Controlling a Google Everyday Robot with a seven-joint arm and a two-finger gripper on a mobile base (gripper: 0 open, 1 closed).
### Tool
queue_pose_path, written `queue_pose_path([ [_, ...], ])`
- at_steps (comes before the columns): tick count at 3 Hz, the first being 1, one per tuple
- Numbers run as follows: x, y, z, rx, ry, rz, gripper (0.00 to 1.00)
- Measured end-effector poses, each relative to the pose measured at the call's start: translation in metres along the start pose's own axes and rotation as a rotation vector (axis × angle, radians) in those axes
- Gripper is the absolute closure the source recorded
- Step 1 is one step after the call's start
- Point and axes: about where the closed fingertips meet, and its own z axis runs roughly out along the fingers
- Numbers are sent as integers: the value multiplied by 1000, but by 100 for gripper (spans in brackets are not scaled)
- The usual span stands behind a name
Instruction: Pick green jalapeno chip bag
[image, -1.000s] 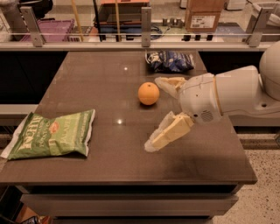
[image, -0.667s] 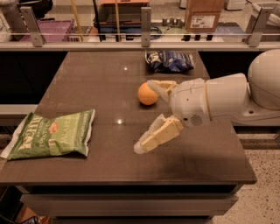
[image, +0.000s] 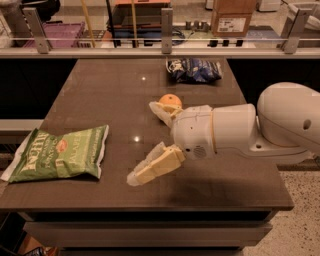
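The green jalapeno chip bag (image: 60, 153) lies flat at the table's left front edge, light green with white lettering and a small red oval logo. My gripper (image: 142, 142) is over the middle of the table, right of the bag and apart from it. It is open and empty: one finger (image: 152, 167) points down-left toward the front, the other finger (image: 161, 112) sits by the orange. The white arm reaches in from the right.
An orange (image: 171, 102) rests mid-table just behind the upper finger. A dark blue chip bag (image: 194, 70) lies at the table's back right. A glass rail with metal posts (image: 166, 30) runs along the back edge of the dark brown table (image: 110, 90).
The arm and gripper have moved left across the table toward the green bag. The fingers stay spread. The bags and the orange have not moved.
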Motion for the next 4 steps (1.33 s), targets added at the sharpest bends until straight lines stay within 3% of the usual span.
queue_pose_path([
  [2,10,2,49,60,83,12,0],
  [4,6,-1,99,24,91,-14,0],
])
